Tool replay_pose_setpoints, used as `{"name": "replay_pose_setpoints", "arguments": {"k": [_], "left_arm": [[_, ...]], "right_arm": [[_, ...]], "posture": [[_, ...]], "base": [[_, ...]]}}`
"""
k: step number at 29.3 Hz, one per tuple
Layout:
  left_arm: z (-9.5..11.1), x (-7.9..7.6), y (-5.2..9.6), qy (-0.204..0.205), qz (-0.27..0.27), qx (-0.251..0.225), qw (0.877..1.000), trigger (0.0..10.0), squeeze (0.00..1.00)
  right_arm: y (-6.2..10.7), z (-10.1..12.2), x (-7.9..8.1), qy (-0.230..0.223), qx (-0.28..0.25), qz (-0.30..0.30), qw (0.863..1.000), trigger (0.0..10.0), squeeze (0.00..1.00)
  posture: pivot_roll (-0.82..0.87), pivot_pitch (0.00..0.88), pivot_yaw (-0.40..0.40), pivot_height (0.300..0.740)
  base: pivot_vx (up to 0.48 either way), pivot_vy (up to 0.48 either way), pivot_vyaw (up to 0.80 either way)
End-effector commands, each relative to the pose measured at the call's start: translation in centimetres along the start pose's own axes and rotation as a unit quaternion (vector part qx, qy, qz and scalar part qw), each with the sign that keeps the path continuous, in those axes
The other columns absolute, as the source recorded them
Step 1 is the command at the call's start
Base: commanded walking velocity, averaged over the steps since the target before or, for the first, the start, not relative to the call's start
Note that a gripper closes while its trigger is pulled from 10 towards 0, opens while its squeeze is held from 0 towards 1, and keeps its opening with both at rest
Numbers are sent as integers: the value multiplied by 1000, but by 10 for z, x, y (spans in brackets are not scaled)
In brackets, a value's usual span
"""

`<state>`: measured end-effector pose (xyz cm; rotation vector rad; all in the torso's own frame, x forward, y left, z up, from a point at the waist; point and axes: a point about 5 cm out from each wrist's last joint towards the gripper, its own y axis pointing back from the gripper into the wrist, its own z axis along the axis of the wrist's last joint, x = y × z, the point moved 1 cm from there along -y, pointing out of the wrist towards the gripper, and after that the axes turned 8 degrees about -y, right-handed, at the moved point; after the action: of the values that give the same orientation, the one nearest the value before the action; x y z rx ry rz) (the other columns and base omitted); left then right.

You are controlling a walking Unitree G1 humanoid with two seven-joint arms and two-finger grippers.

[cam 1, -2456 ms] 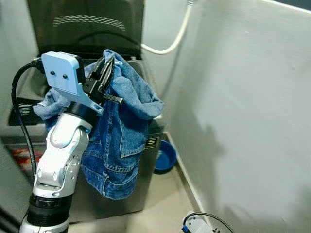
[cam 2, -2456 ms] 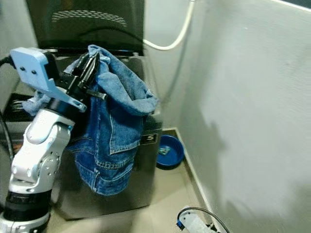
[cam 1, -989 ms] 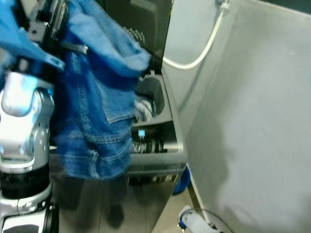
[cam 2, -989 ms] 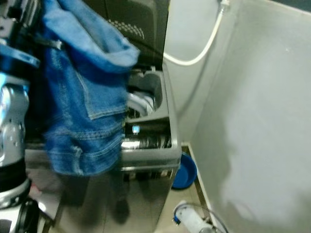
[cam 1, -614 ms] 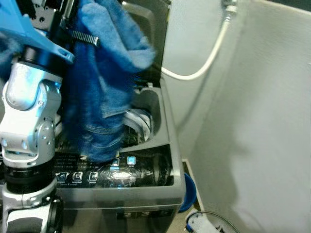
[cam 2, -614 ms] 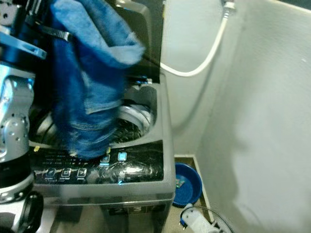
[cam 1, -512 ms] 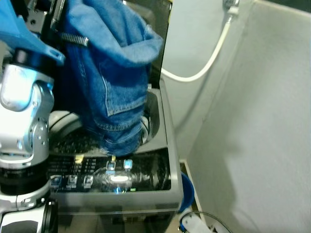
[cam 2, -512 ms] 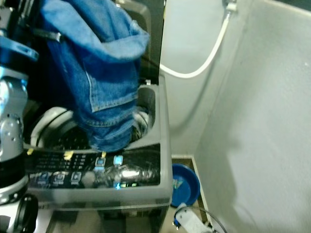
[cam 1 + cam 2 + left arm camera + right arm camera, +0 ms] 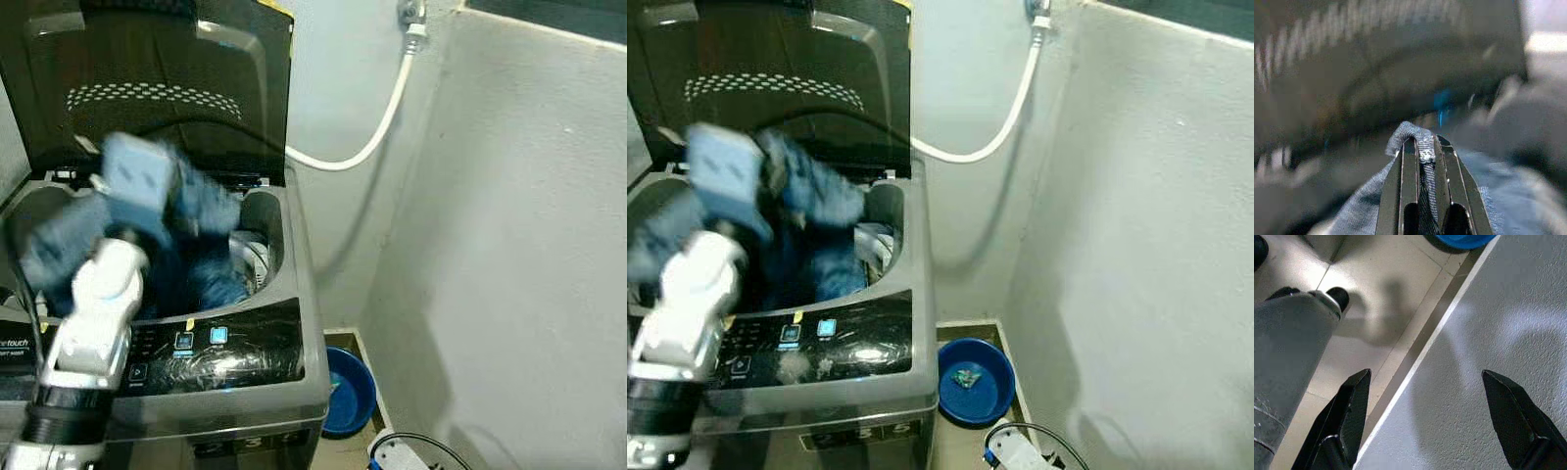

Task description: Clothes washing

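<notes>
The washing machine (image 9: 245, 362) stands with its dark lid (image 9: 167, 88) raised upright at the back of the tub opening. Over that opening the left arm is blurred, and the blue jeans (image 9: 201, 259) hang from it down into the drum, their lower folds below the machine's rim. In the left wrist view the left hand (image 9: 1422, 161) has its 2 black fingers (image 9: 1405, 186) pressed close on a fold of the denim, a seam of cloth poking up between the tips. The machine's front panel (image 9: 211, 348) shows 2 small lit blue squares just below the tub opening.

A white hose (image 9: 377, 117) runs from a wall fitting above the machine down behind the lid. A blue basin (image 9: 972, 382) sits on the floor just beside the machine's right flank, against the grey wall (image 9: 519, 245).

The right hand (image 9: 1432, 416) hangs beside the machine with its fingers spread wide apart, holding nothing, above the tiled floor (image 9: 1386, 308) and the wall's base.
</notes>
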<state>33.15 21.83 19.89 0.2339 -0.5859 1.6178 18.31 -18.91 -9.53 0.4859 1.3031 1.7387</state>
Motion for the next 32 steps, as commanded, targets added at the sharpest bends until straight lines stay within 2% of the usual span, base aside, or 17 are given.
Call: {"name": "replay_pose_setpoints", "arguments": {"k": [1, 2, 4, 5, 7, 8, 9, 11, 12, 13, 15, 22, 27, 28, 29, 32], "left_arm": [[7, 8, -3, -7, 28, -17, 999, 10000, 0], [-2, 9, -1, -8, 37, 3, 999, 10000, 0], [-2, 9, -1, -8, 37, 3, 999, 10000, 0], [-18, 10, 2, -9, 46, 38, 998, 10000, 0], [-18, 10, 2, -9, 46, 38, 998, 10000, 0], [-32, 9, 5, 5, 49, 64, 997, 10000, 0], [-32, 9, 5, 5, 49, 64, 997, 10000, 0], [-41, 1, 9, 45, 40, 70, 996, 10000, 0], [-41, 1, 9, 45, 40, 70, 996, 10000, 0], [-36, -7, 7, 69, 24, 47, 996, 10000, 976], [-33, -10, 5, 74, 18, 40, 996, 10000, 1000], [-30, -11, 3, 84, 28, 32, 996, 10000, 1000], [-12, -13, 3, 97, 20, -11, 995, 10000, 1000], [-4, -17, 4, 102, 8, -29, 994, 10000, 333], [4, -23, 5, 106, -8, -46, 993, 10000, 0], [14, -31, 8, 112, -27, -67, 991, 10000, 0]], "right_arm": [[1, -5, -3, -3, 7, -2, 1000, 10000, 0], [1, -6, -3, -4, 8, -3, 1000, 10000, 0], [1, -6, -3, -4, 8, -3, 1000, 10000, 0], [1, -7, -3, -3, 10, -2, 1000, 10000, 0], [1, -7, -3, -3, 10, -2, 1000, 10000, 0], [1, -9, -3, -2, 12, -2, 1000, 10000, 0], [1, -9, -3, -2, 12, -2, 1000, 10000, 0], [1, -10, -3, -2, 14, -2, 1000, 10000, 0], [1, -10, -3, -2, 14, -2, 1000, 10000, 0], [1, -8, -3, -2, 12, -3, 1000, 10000, 0], [1, -8, -3, -2, 11, -3, 1000, 10000, 0], [1, -6, -3, -2, 10, -2, 1000, 10000, 0], [1, -6, -2, 0, 11, -2, 1000, 10000, 0], [1, -7, -2, 1, 12, -2, 1000, 10000, 0], [1, -7, -2, 2, 12, -2, 1000, 10000, 0], [1, -7, -2, 3, 12, -2, 1000, 10000, 0]], "posture": [[187, 0, -88, 740], [187, 0, -88, 740], [187, 0, -88, 740], [185, 0, -89, 740], [185, 0, -89, 740], [185, 0, -89, 740], [185, 0, -89, 740], [183, 0, -90, 740], [183, 0, -90, 740], [183, 0, -92, 740], [183, 0, -92, 740], [184, 0, -91, 740], [186, 0, -92, 740], [188, 0, -95, 740], [192, 0, -98, 740], [194, 0, -101, 740]], "base": [[0, 0, 0], [0, 0, 0], [0, 0, 0], [0, 0, 0], [0, 0, 0], [0, 0, 0], [0, 0, 0], [0, 0, 0], [0, 0, 0], [0, 0, 0], [0, 0, 0], [0, 0, 0], [0, 0, 0], [0, 0, 0], [0, 0, 0], [0, 0, 0]]}}
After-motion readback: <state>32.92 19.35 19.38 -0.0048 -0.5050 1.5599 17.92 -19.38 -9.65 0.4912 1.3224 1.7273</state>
